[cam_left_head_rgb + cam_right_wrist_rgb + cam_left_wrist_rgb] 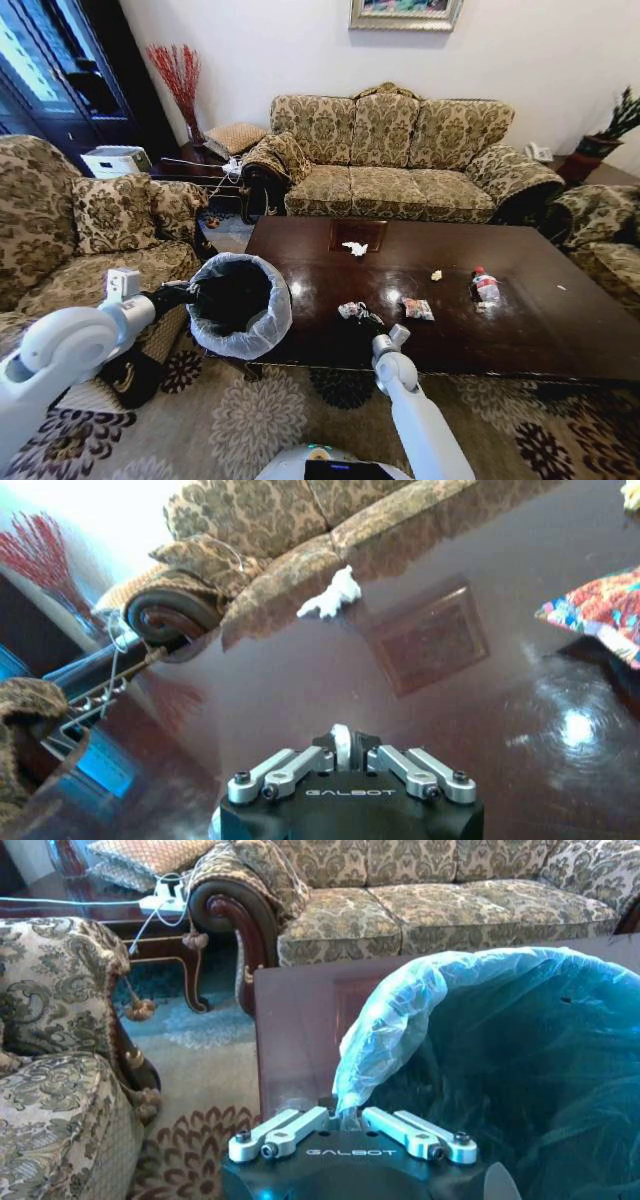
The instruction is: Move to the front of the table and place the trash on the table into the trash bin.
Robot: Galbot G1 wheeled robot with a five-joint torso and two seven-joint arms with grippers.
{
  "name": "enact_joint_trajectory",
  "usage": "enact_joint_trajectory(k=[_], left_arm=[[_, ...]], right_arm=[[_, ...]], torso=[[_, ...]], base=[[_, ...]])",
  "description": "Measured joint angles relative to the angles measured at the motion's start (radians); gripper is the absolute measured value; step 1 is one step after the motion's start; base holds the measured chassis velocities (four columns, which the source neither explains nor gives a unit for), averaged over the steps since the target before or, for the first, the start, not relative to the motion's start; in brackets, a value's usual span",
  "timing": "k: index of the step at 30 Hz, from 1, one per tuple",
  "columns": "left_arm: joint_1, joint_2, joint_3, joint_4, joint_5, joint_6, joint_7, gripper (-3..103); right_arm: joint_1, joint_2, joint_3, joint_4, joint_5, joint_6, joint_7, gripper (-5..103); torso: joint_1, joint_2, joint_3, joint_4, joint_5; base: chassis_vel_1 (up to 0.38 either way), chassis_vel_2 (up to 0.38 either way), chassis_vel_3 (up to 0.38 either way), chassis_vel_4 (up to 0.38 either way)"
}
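Dark glossy desk before patterned sofa. Left claw clamped on bag-lined rim of trash bin, bin mouth tilted toward desk. Right claw closed on shiny wrapper, low over desk's near edge. Colourful wrapper near, to right. White tissue farther ahead on inlaid panel. Bottle well right, lying, long axis running away from robot, red cap at far end.
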Motion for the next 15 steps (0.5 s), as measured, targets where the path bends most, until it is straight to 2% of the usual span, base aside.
enact_joint_trajectory(k=[6,8,12,13,15], left_arm=[[0.003,0.007,-0.001,0.002,0.000,0.000,0.000,0],[0.003,0.015,0.001,0.008,0.000,0.000,0.000,0],[0.002,0.025,0.016,0.012,0.001,0.000,-0.003,0],[0.003,0.030,0.025,0.009,0.001,0.000,-0.004,0],[0.004,0.031,0.027,0.006,0.001,0.000,-0.005,0]], right_arm=[[-0.039,-0.015,0.001,0.154,0.028,0.080,-0.079,8],[-0.043,-0.034,-0.018,0.304,0.029,0.119,-0.139,8],[-0.014,-0.071,-0.064,0.449,0.048,0.132,-0.210,8],[0.025,-0.105,-0.129,0.535,0.074,0.130,-0.259,8],[0.037,-0.114,-0.152,0.553,0.079,0.129,-0.271,8]], torso=[[0.000,0.000,0.000,-0.0002,0.0000],[0.000,0.000,0.000,-0.0001,-0.0003],[0.000,0.000,0.000,-0.0001,-0.0004],[0.000,0.000,0.000,-0.0001,-0.0004],[0.000,0.000,0.000,-0.0001,-0.0003]], base=[[0.000,0.000,0.000,0.000],[0.000,0.000,0.000,0.000],[0.000,0.000,0.000,0.000],[0.000,0.000,0.000,0.000],[0.000,0.000,0.000,0.000]])
